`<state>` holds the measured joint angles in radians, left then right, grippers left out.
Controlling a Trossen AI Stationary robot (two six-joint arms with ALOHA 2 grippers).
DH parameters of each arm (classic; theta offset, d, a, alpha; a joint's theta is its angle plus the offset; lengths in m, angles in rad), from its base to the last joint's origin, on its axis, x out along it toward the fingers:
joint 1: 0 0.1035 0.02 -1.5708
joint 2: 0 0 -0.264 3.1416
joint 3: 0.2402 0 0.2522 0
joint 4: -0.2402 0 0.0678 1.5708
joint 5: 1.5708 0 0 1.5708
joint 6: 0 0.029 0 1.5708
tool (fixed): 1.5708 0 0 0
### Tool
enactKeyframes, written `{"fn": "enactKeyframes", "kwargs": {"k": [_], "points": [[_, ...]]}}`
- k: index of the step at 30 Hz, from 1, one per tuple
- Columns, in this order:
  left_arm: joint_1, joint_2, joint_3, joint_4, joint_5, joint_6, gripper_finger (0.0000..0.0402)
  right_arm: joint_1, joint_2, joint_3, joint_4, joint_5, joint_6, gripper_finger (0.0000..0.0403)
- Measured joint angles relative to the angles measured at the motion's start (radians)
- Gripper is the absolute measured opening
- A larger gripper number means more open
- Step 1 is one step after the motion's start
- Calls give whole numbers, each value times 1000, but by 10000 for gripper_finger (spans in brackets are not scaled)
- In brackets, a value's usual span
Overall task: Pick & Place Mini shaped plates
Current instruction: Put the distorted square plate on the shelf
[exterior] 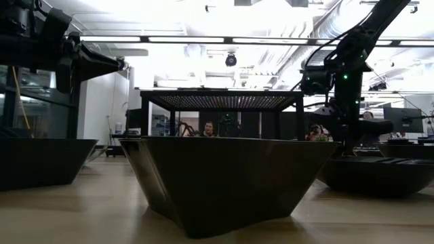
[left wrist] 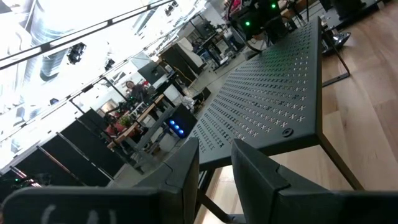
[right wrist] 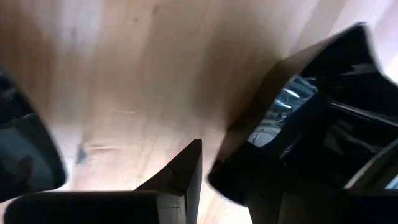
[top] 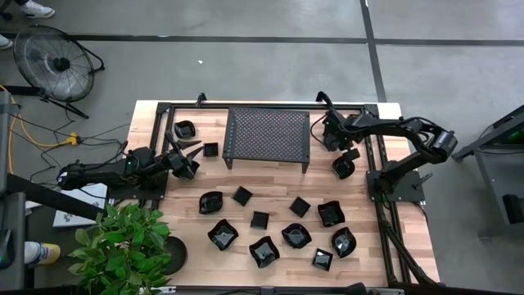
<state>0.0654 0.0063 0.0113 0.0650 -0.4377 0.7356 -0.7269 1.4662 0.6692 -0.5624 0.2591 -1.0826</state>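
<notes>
Several glossy black mini shaped plates lie on the wooden table, most in its near half, such as a square one [top: 259, 220] and a scalloped one [top: 264, 251]; two more [top: 186, 129] [top: 210, 150] lie at the far left. My right gripper [top: 345, 156], pointing steeply down right of the mesh rack [top: 267, 135], is part open at one plate [top: 344, 169]. At the table's left, my left gripper [top: 192, 160] stays level and open, with nothing between its fingers [left wrist: 180, 174]. My right gripper reaches for the plate's rim [right wrist: 249, 155], coming from above with the fingers slanting down. One finger [right wrist: 180, 177] stands outside the wall; the plate itself covers the other. The plate [exterior: 356, 126] still rests on the table, roughly level.
The black perforated rack stands on legs at the far middle of the table. A black frame [top: 377, 176] runs along the table's right side beside my right arm. A potted plant [top: 123, 242] sits at the near left corner. People show in the room behind.
</notes>
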Motion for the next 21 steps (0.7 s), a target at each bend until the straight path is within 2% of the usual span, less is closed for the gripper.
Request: {"fn": "enactKeyframes", "kwargs": {"k": [7, 18, 21], "points": [[0, 0, 0, 0, 0, 0, 92, 0, -2, 0, 36, 60, 1, 94], [0, 0, 0, 0, 0, 0, 92, 3, -2, 18, 26, 59, 38, 94], [0, 0, 0, 0, 0, 0, 92, 3, -2, 45, 19, 19, 88, 94]]}}
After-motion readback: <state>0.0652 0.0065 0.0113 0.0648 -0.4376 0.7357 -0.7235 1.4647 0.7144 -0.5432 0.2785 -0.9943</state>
